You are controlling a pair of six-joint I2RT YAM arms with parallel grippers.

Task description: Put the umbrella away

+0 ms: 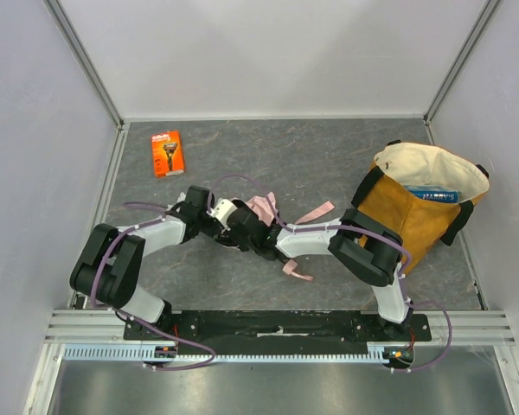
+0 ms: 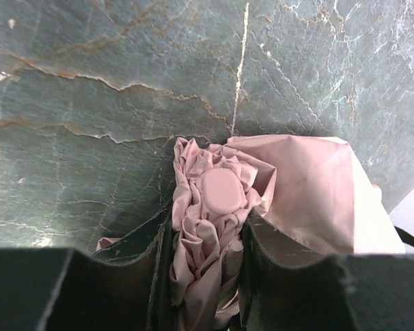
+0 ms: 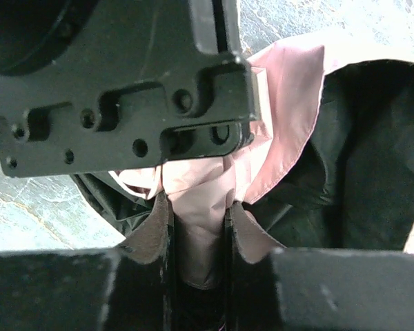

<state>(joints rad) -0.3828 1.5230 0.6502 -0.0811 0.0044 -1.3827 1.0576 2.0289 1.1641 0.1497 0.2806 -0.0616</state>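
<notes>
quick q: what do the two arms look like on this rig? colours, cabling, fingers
They look alike. The left arm and right arm have white link shells and bulky black joint housings. Purple cables loop along each. Both are bolted to a black base plate. The fingers are dark, flat-faced and scuffed. No markings are legible.

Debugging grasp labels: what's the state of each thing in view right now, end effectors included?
umbrella: collapsed, fabric bunched, held by both end effectors
left end effector: shut on the umbrella
right end effector: shut on a fold of umbrella fabric
tote bag: upright, mouth open, blue box inside
razor box: lying flat, clear of both arms
</notes>
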